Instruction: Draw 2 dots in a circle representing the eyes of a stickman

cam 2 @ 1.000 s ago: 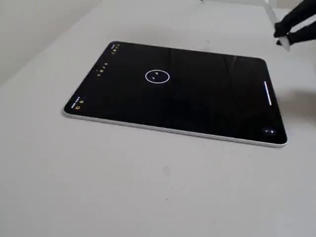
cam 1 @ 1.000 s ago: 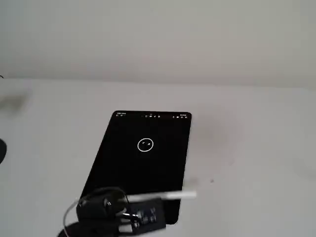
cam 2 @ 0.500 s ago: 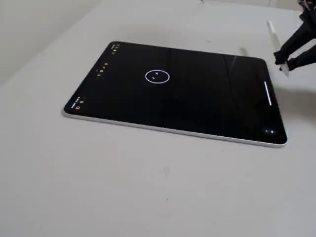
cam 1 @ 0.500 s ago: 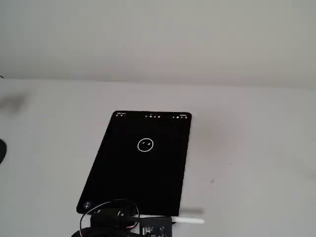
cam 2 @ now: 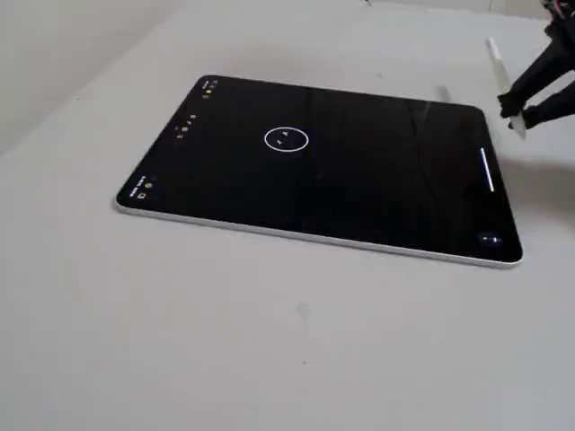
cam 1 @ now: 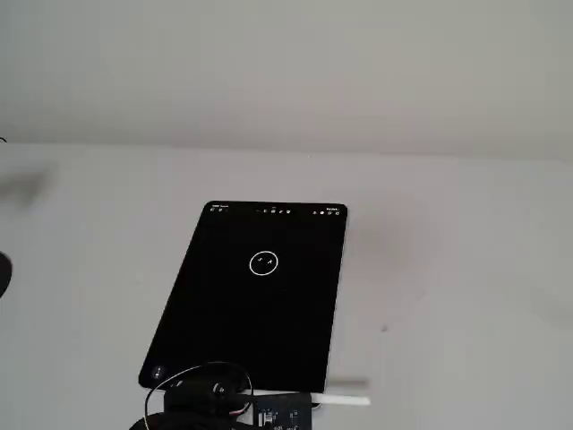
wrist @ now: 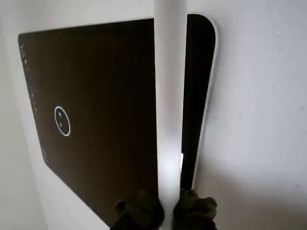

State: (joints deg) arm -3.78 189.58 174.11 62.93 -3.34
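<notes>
Wrist view is showing the gripper (wrist: 168,211) clamping a white stylus (wrist: 170,105), its fingers (wrist: 139,208) closing tight on the shaft. Stylus is hanging above the black tablet's (wrist: 105,158) edge, well apart from the circle (wrist: 62,120). Two dots (cam 2: 287,137) are sitting inside the circle, in the screen's upper half in a fixed view (cam 1: 263,262).

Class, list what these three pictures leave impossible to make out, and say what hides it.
- Stylus's back end: cut off by the wrist view's top edge.
- Gripper: mostly beyond the fixed view's right edge.
- Dots in the circle: too small to judge shape.
- Toolbar icons: too tiny to read.
</notes>
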